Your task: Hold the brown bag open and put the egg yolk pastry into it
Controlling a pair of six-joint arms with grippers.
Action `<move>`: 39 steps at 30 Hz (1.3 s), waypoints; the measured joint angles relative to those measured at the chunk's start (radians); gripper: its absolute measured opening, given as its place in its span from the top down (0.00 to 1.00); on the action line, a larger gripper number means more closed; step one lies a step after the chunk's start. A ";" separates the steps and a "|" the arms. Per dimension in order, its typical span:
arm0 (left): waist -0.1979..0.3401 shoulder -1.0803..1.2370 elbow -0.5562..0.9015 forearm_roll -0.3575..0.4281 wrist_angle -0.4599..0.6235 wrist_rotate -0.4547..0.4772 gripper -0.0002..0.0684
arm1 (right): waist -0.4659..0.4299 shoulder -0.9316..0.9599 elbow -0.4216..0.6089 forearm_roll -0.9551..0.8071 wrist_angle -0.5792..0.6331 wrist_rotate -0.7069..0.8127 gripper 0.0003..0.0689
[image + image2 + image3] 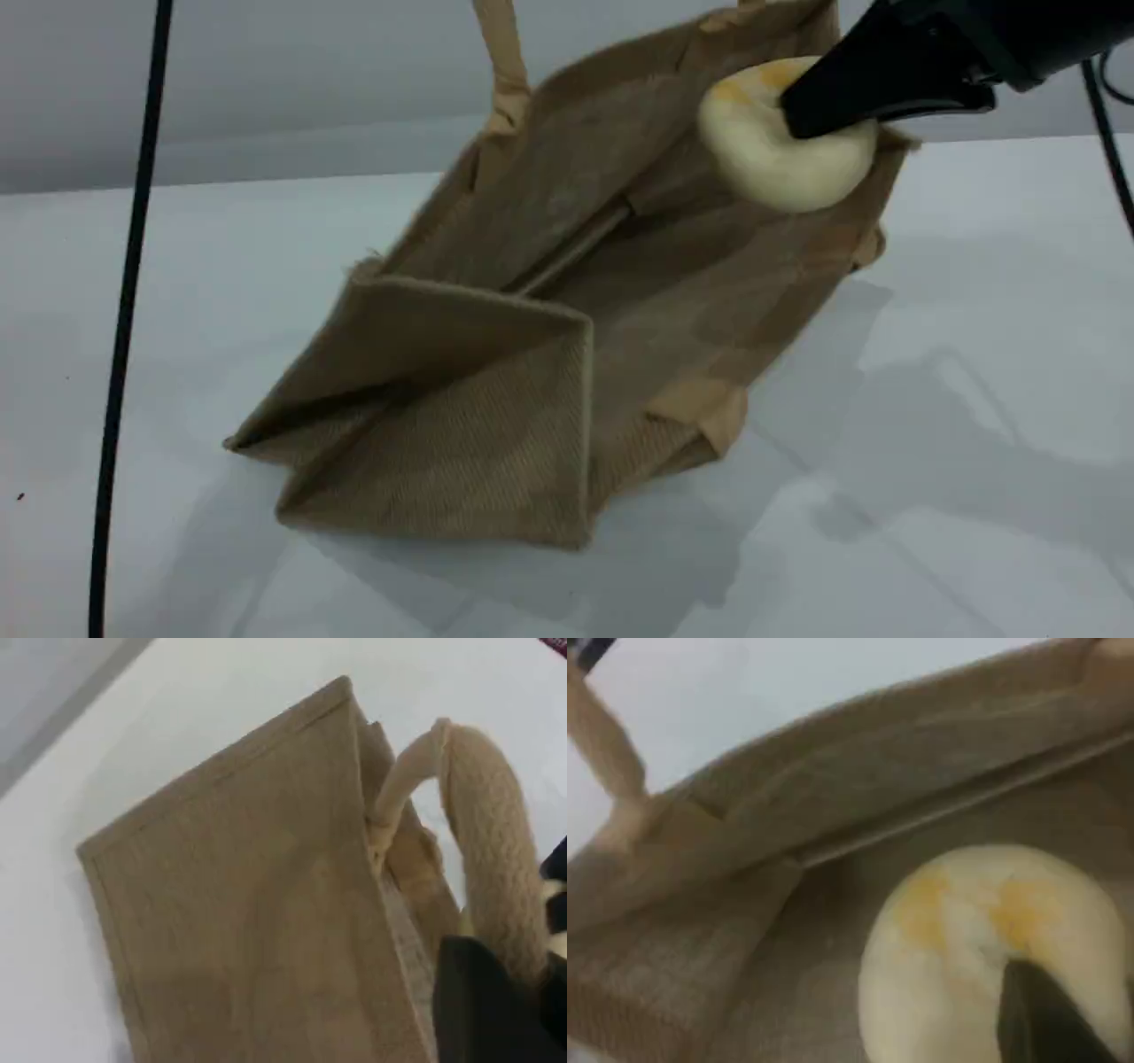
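The brown bag (549, 354) stands tilted on the white table (974, 399), its mouth gaping toward the scene camera. One beige handle (501, 62) rises out of the top of the scene view. In the left wrist view that handle (492, 842) runs down between the dark fingers of my left gripper (516, 985), which is shut on it. My right gripper (799, 113) reaches in from the top right, shut on the egg yolk pastry (780, 151). The pastry hangs over the far right end of the bag's mouth. In the right wrist view the pastry (966, 939) sits above the bag's inner wall (833, 806), behind a dark fingertip (1045, 1019).
A black cable (124, 310) hangs down the left side of the scene view. Another cable (1109, 142) runs beside the right arm. Bare white table surrounds the bag, with a grey wall (310, 80) behind.
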 joint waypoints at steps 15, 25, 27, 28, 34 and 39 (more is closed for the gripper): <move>-0.001 -0.028 0.000 0.000 0.000 -0.003 0.88 | 0.215 0.121 -0.002 0.350 -0.226 -0.167 0.94; -0.001 -0.027 0.000 0.000 0.000 -0.006 0.88 | 0.224 0.198 -0.014 0.378 -0.262 -0.185 0.83; -0.001 -0.027 0.000 0.001 0.000 -0.006 0.88 | 0.224 0.197 -0.014 0.378 -0.251 -0.184 0.74; -0.001 -0.027 0.000 0.001 0.000 -0.006 0.88 | 0.224 0.194 -0.014 0.378 -0.247 -0.184 0.68; -0.001 -0.027 0.000 0.016 0.000 -0.006 0.88 | 0.223 0.168 -0.014 0.376 -0.174 -0.183 0.39; 0.008 -0.028 0.000 0.091 -0.001 -0.006 0.88 | 0.223 0.087 -0.014 0.375 -0.143 -0.183 0.33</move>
